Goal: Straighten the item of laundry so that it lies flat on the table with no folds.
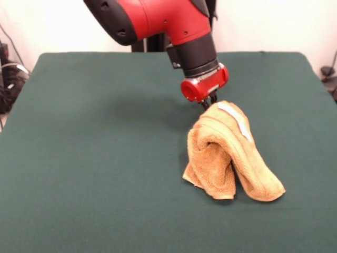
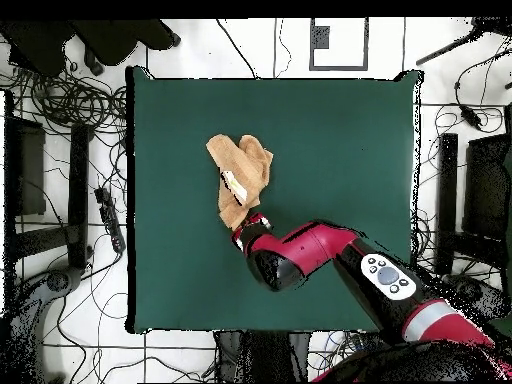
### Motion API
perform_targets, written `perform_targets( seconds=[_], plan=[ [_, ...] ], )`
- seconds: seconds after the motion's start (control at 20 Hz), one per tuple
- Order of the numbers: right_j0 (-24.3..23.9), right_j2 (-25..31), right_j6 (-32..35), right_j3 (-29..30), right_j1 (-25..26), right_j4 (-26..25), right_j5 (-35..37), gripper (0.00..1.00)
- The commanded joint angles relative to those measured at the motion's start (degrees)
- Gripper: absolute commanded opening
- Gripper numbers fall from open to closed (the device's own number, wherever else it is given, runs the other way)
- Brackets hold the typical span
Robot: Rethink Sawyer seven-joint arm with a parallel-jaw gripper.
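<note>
The golden-orange towel (image 1: pixel 231 155) lies bunched and folded over itself on the dark green table (image 1: pixel 95 158), right of centre in the front view. Its far end, with the white label (image 1: pixel 236 120), rises up to my gripper (image 1: pixel 209 103). The gripper sits at that raised end, its dark fingertips pinched shut on the towel's edge, just above the cloth. In the overhead view the towel (image 2: pixel 243 170) is a crumpled strip, with the gripper (image 2: pixel 241 224) at the end nearest the robot's base and the red arm (image 2: pixel 310 250) reaching in from the lower right.
The table's edges (image 2: pixel 132 200) are bordered by floor with cables and black equipment stands (image 2: pixel 75 190) on both sides. Wide green cloth surrounds the towel on every side.
</note>
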Motion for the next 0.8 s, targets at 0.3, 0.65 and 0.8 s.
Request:
perform_targets(
  seconds=[0.3,0.65,0.8],
  plan=[
    [5.1,1.4,-0.8,1.1,-7.6,4.1,11.6,0.0],
    [10.5,-5.0,-0.9,2.1,-16.7,4.9,19.8,0.0],
    [11.3,-5.9,-0.9,2.8,-19.2,4.9,21.4,0.0]
  ],
)
